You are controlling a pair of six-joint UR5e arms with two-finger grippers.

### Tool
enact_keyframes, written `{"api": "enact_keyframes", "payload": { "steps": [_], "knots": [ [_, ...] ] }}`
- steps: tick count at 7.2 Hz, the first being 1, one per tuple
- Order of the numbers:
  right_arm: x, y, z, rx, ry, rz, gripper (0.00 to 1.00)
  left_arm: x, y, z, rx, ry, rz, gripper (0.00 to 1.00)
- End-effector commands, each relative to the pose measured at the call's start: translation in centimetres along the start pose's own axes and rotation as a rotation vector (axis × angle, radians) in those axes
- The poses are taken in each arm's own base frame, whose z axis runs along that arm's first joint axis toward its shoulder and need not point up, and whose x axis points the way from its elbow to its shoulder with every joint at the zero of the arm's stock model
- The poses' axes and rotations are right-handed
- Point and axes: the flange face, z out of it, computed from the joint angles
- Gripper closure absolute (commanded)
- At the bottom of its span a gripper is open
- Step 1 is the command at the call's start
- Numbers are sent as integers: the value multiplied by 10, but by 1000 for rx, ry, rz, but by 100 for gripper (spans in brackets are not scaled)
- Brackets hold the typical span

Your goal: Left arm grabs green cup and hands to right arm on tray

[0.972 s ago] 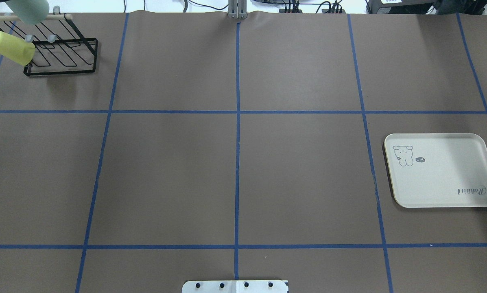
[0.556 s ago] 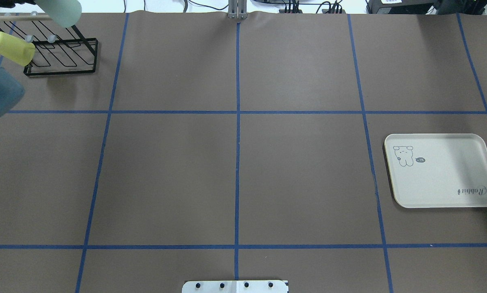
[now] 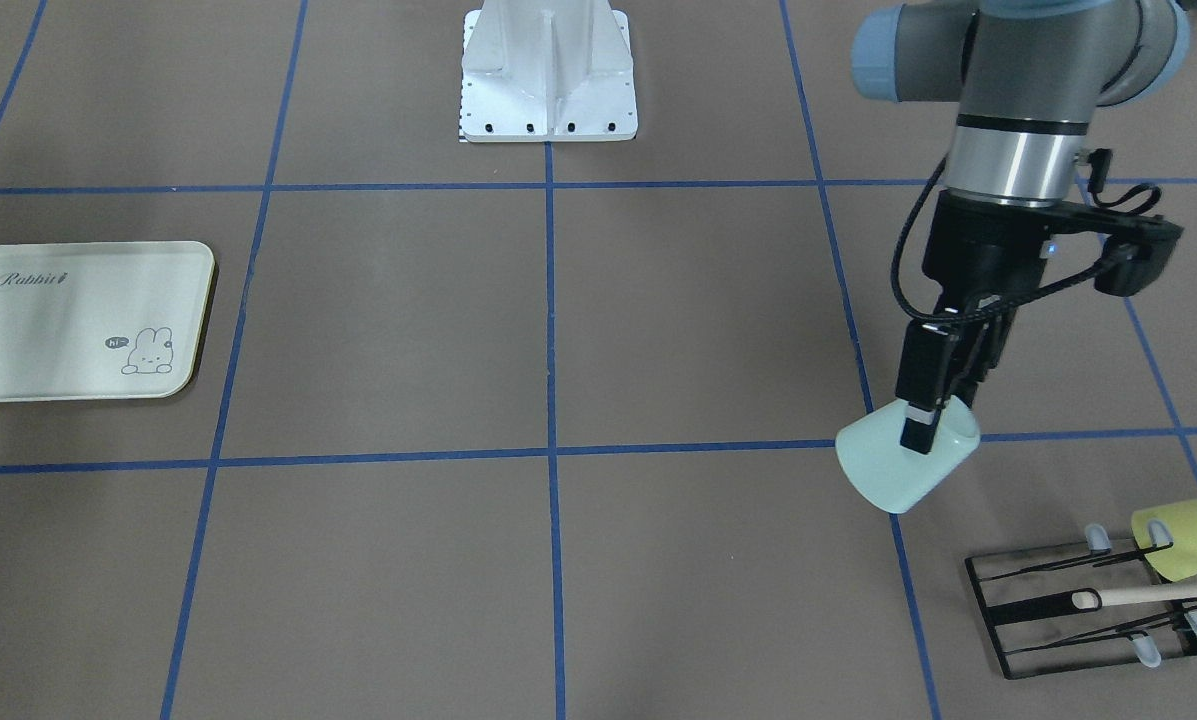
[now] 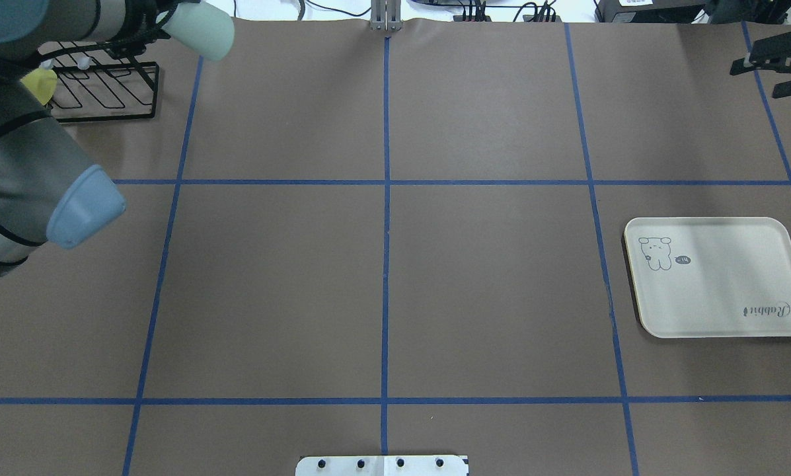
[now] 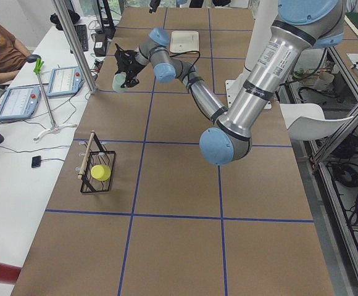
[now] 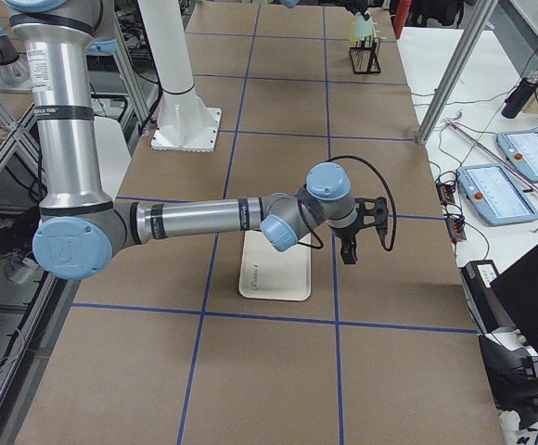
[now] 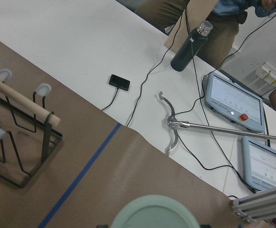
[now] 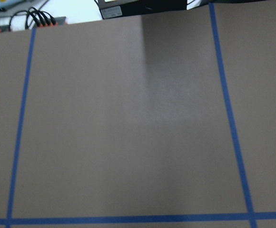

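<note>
My left gripper (image 3: 933, 425) is shut around the sides of the pale mint green cup (image 3: 898, 470) and holds it tilted above the table. In the overhead view the green cup (image 4: 203, 30) is at the far left edge, right of the rack. Its base fills the bottom of the left wrist view (image 7: 154, 213). The cream tray (image 4: 719, 277) lies empty at the right side. My right gripper (image 4: 755, 76) hangs at the far right corner, beyond the tray, with its fingers apart and nothing in them.
A black wire rack (image 4: 104, 86) with a wooden bar stands at the far left and carries a yellow-green cup (image 3: 1193, 535). The left arm's elbow (image 4: 78, 211) hangs over the left side. The robot base (image 3: 548, 75) stands at the near middle edge.
The left arm has carried the green cup to the right, away from the rack, and its elbow has swung into view. The right gripper has come into view at the far right.
</note>
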Motion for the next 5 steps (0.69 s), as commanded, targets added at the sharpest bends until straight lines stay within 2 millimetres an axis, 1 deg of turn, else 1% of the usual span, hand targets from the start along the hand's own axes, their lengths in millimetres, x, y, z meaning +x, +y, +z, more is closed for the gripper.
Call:
{"api": "enact_keyframes", "payload": {
  "steps": [1,2,3,4,5],
  "knots": [
    [-120,24,17,-65,-176,198,1,19,31,-10,-77,97,-226,83],
    [-149,41,21,-101,-236,202,1,26,35,-15,-95,115,-298,83],
    [-164,60,21,-133,-320,188,1,41,46,-27,-193,133,-372,83],
    [-173,84,26,-169,-406,128,1,61,61,-42,-308,125,-418,83],
    [-179,99,28,-194,-449,95,1,76,72,-58,-398,119,-411,83]
  ]
}}
